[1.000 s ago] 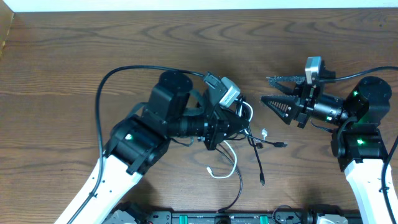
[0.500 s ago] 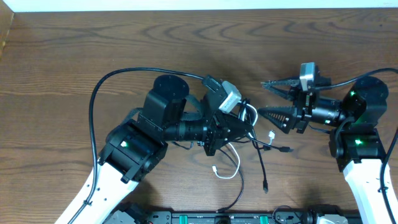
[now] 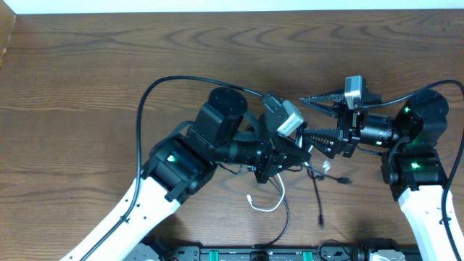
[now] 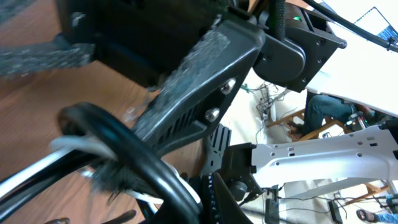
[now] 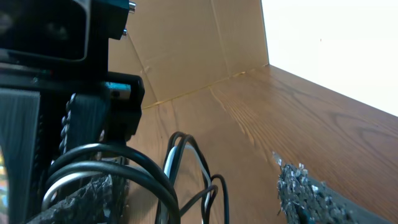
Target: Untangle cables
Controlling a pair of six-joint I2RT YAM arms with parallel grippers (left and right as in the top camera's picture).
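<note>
A brown wood-grain table (image 3: pixel 87 87) fills the overhead view, with a pale strip along its far edge. In the right wrist view, a cardboard panel (image 5: pixel 186 50) stands at the table's end and a bright white wall rises beside it. A black rail (image 3: pixel 239 254) with green parts runs along the near edge.

The left arm (image 3: pixel 174 163) reaches in from the near left, and a thick arm cable (image 3: pixel 181 80) arcs over its base. The right arm (image 3: pixel 417 167) comes from the near right and points toward the middle. The two grippers meet right of centre, almost touching.

The left gripper (image 3: pixel 299 155) has its fingers together, clamped on the cables (image 4: pixel 124 140), a bundle of black cords with one white. The bundle sits at the fingertips, and loose ends trail toward the near edge. The left wrist camera (image 3: pixel 286 116) and the gripper's body cover the clamped spot from above.

The right gripper (image 3: pixel 304 116) has its fingers spread wide and grips nothing. In its own view, loops of the bundle lie between the fingers, nearer one of them, and the left gripper's dark body blocks that side.
</note>
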